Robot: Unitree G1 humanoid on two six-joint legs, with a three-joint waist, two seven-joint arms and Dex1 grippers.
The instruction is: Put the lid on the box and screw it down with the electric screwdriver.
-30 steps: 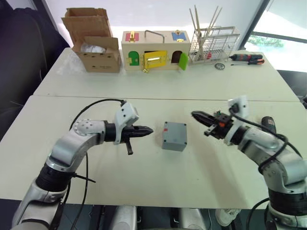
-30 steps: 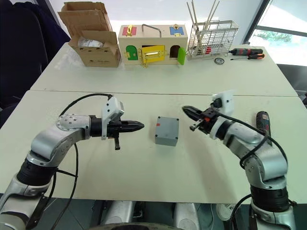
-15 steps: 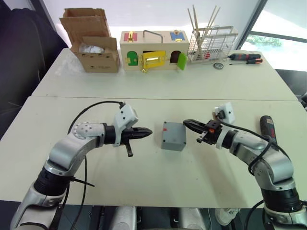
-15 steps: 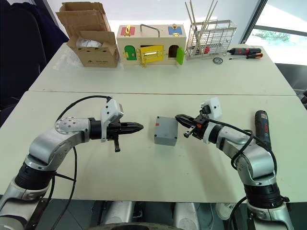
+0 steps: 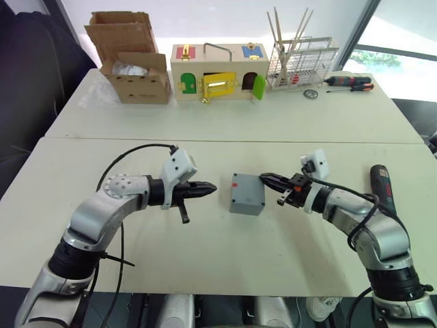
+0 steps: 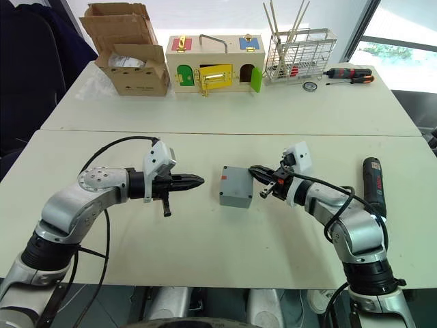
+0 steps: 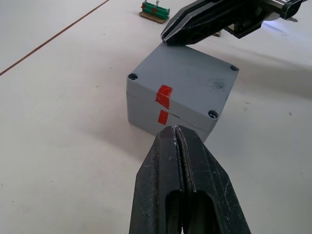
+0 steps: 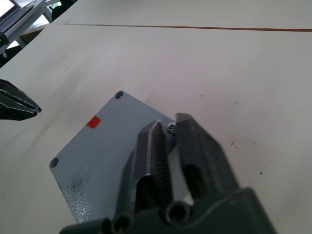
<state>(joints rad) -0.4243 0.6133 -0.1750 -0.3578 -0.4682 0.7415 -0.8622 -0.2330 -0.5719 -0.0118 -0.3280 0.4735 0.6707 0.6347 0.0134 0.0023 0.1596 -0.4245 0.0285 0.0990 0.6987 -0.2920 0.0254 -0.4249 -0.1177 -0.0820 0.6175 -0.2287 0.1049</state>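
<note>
With the lid (image 7: 187,80) seated on the box (image 5: 246,193) mid-tabletop, both claws narrow and empty, the right claw (image 5: 268,180) at its corner, fetching the screwdriver (image 5: 380,184) likely follows.

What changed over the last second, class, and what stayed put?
The right tool came down and moved inward toward the box; it now hovers at the box's right edge, over the lid, slightly open. The left tool stayed shut beside the box's left side. The box, lid and screwdriver have not moved.
</note>
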